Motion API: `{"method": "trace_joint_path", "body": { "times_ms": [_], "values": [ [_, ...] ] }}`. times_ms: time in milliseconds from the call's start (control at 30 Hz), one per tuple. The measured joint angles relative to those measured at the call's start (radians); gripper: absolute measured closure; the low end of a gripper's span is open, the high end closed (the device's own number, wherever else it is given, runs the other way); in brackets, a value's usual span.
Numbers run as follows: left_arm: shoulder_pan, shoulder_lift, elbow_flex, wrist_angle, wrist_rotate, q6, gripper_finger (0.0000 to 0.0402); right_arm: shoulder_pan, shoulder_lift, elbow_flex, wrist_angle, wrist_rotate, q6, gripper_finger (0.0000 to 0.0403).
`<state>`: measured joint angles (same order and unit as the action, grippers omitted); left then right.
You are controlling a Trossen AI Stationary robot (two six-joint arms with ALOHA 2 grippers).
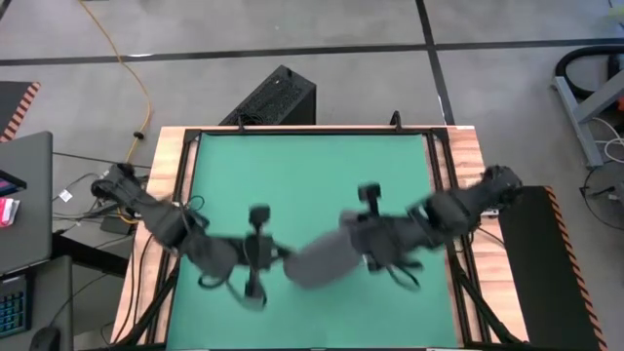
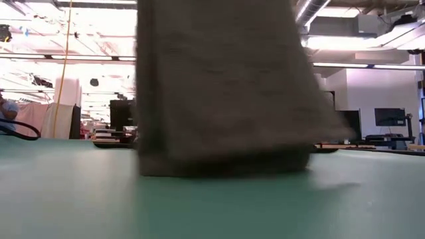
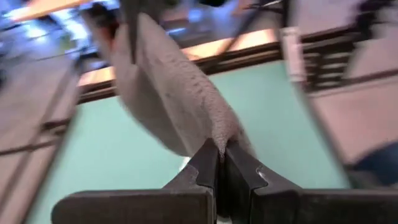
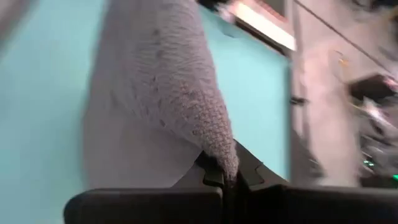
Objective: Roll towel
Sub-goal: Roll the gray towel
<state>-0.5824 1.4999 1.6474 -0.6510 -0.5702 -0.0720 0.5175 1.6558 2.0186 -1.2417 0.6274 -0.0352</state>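
The towel (image 1: 320, 261), a dark grey cloth, hangs bunched between my two grippers over the near middle of the green table (image 1: 302, 166). My left gripper (image 1: 285, 256) is shut on its left end and my right gripper (image 1: 351, 237) is shut on its right end. In the low view the towel (image 2: 219, 86) drops as a broad sheet. Its lower edge (image 2: 222, 169) is at or just above the table; I cannot tell which. My left gripper pinches a corner or edge of the towel (image 3: 219, 138) between its two shut fingers, slanting down from the table's left. The cloth stretches away from the fingers toward the other arm. My right gripper pinches a bunched edge of the towel (image 4: 225, 163) between its two shut fingers, slanting down from the table's right. How many layers it holds I cannot tell. The cloth hangs away below and beyond the fingers.
Wooden rails and a black frame (image 1: 444, 175) border the green mat. A black box (image 1: 275, 97) stands beyond the far edge. The far half of the mat (image 1: 312, 156) is bare green. Desks and monitors show in the room behind (image 2: 388, 119).
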Motion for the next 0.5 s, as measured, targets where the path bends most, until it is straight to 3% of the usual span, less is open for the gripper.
{"method": "trace_joint_path", "body": {
  "times_ms": [133, 267, 367, 500],
  "values": [
    [-0.111, 0.065, 0.000, 0.121, 0.048, -0.009, 0.0401, 0.182, 0.014, 0.000, 0.022, 0.002, 0.140, 0.0388],
    [-0.208, 0.110, 0.000, 0.293, -0.033, 0.075, 0.0401, 0.340, 0.052, 0.000, 0.122, 0.069, 0.206, 0.0388],
    [-0.233, 0.112, 0.002, 0.374, -0.066, 0.117, 0.0401, 0.397, 0.091, 0.000, 0.219, 0.120, 0.132, 0.0388],
    [-0.199, 0.112, 0.002, 0.369, -0.056, 0.132, 0.0401, 0.369, 0.151, 0.000, 0.294, 0.153, 0.014, 0.0388]
  ]
}}
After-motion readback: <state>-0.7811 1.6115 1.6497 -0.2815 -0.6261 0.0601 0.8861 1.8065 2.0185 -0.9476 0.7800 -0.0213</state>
